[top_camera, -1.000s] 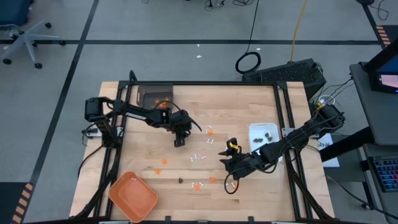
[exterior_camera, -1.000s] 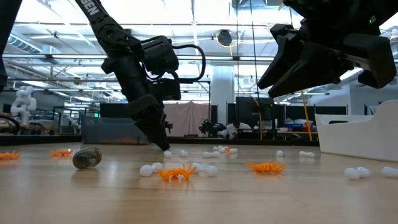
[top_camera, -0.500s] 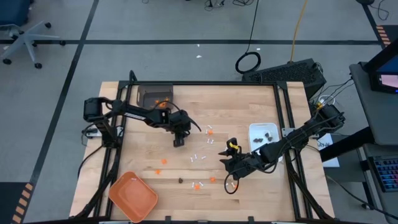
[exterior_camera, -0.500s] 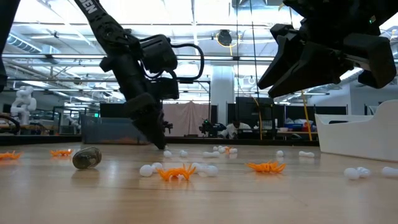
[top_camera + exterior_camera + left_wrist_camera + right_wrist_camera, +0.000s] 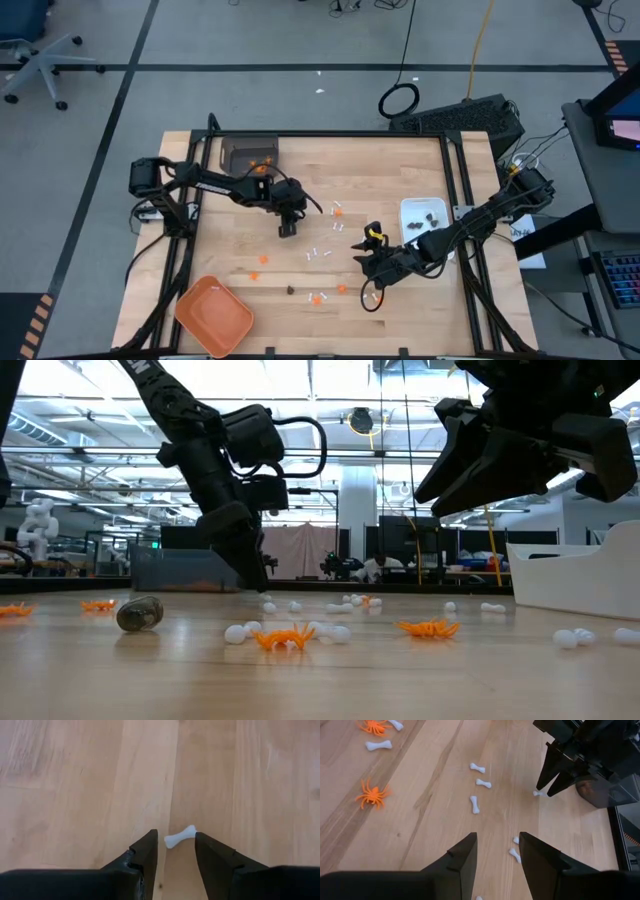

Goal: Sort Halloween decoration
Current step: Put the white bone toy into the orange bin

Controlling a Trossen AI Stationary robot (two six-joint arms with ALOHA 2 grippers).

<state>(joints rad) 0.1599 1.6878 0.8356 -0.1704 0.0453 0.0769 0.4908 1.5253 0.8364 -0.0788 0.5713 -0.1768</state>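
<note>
Nearest in the low view: orange spider [image 5: 283,639] and white bones lying loose on the counter [image 5: 400,160], with a dark brown bit [image 5: 139,614] off to one side; right end effector [image 5: 496,851] hovering above them, fingers spread, holding nothing. Farther back, left end effector [image 5: 175,851] low over one white bone [image 5: 179,836], fingers [image 5: 148,851] parted to either side, not yet pinching it. Probably featherlight, rigid, slick plastic, liable to skitter or pop out; best pinched across the narrow shaft between the knobbed ends.
</note>
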